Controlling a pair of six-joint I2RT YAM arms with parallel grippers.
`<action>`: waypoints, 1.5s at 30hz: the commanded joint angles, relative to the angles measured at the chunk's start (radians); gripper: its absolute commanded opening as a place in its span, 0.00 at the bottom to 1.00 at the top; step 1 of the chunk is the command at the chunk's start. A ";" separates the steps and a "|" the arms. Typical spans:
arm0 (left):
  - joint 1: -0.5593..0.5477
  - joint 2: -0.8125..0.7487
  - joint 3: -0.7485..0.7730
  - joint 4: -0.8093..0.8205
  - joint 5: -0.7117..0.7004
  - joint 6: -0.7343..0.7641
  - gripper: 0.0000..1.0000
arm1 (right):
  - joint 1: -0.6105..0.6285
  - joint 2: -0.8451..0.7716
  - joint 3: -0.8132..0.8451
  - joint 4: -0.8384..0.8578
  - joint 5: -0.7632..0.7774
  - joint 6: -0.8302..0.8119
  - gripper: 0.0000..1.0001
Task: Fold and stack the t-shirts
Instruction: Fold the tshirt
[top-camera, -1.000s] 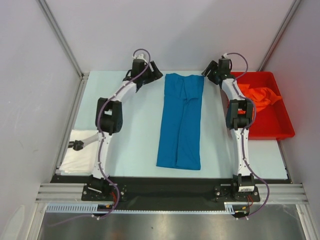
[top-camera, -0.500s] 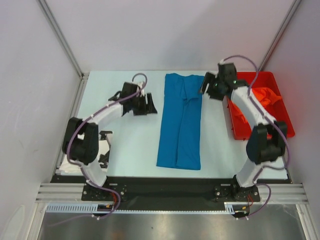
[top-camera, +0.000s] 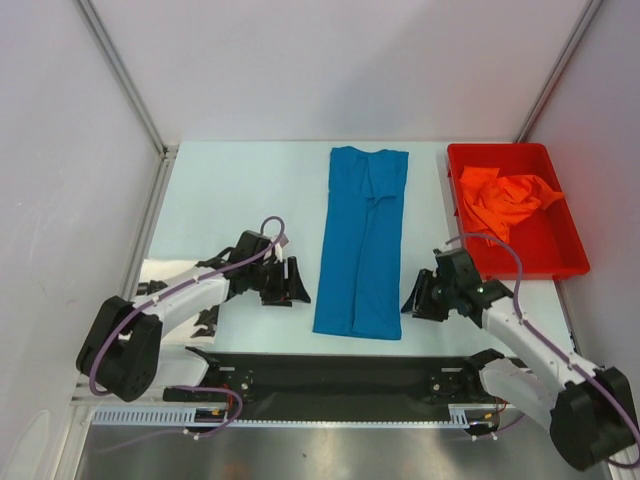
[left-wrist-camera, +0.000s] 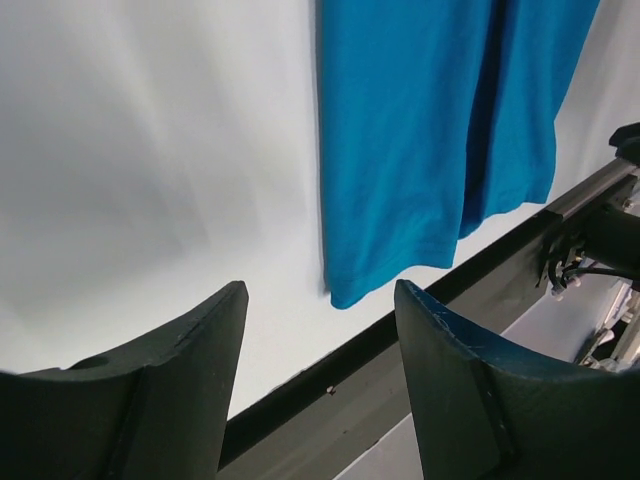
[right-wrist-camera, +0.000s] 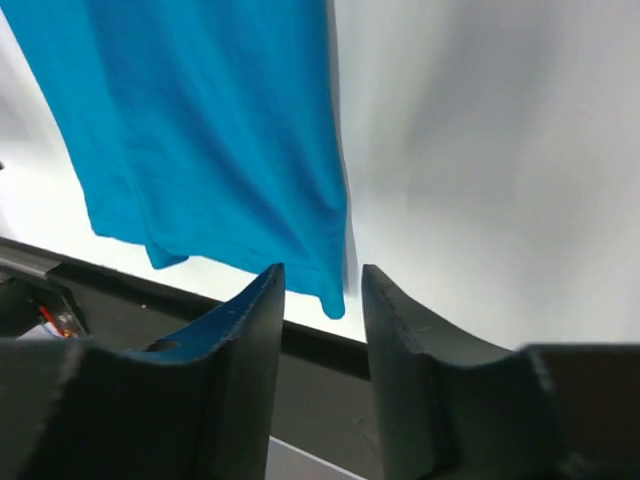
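Top external: blue t-shirt (top-camera: 362, 240) lay on table (top-camera: 230, 200), folded to a long strip; orange t-shirt (top-camera: 505, 198) crumpled in red bin (top-camera: 560, 255), unfolded. My left gripper (top-camera: 290, 283) and right gripper (top-camera: 418, 298) flanked the strip's near hem, parted, empty.

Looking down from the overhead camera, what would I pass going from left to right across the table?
white t-shirt with black blotches → left gripper → blue t-shirt → right gripper → red bin, with the orange t-shirt lying in it
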 joint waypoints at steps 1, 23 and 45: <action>-0.004 -0.008 -0.030 0.099 0.046 -0.049 0.65 | 0.001 -0.093 -0.086 0.060 -0.048 0.085 0.41; -0.137 0.253 -0.008 0.119 0.020 -0.090 0.52 | -0.028 -0.119 -0.256 0.162 -0.162 0.093 0.43; -0.188 0.254 -0.048 0.053 -0.057 -0.177 0.43 | -0.031 -0.095 -0.301 0.226 -0.196 0.102 0.42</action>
